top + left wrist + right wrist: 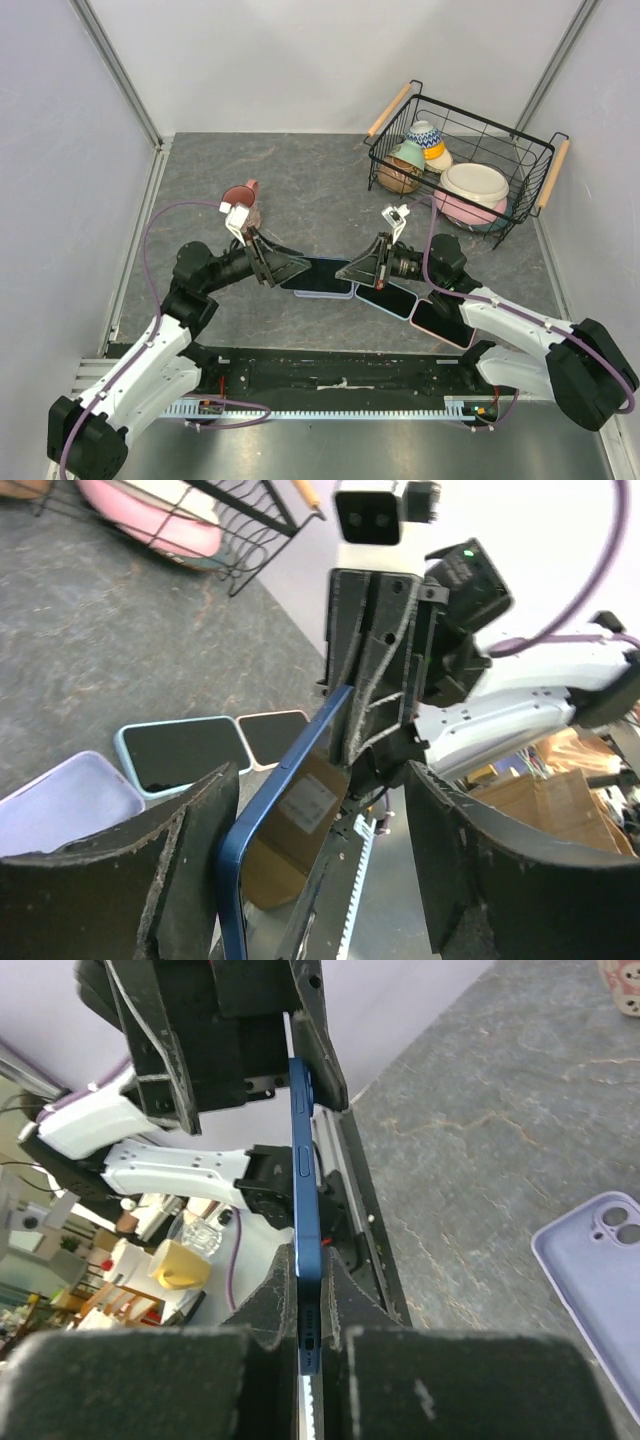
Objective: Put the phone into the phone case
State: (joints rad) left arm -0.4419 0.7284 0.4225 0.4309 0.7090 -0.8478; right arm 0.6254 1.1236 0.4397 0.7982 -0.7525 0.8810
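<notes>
1. The right gripper (308, 1285) is clamped on one end of the blue phone (303, 1160).
2. The left gripper (320, 780) stands open around the phone's other end.
3. The lilac case (600, 1290) lies on the table (480, 1140), apart.

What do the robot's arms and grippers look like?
The left arm and right arm: white shells, black joints. The left gripper and right gripper: two black wedge-shaped fingers each, edges scuffed. A purple cable runs along each arm; a white camera tops each wrist.
</notes>
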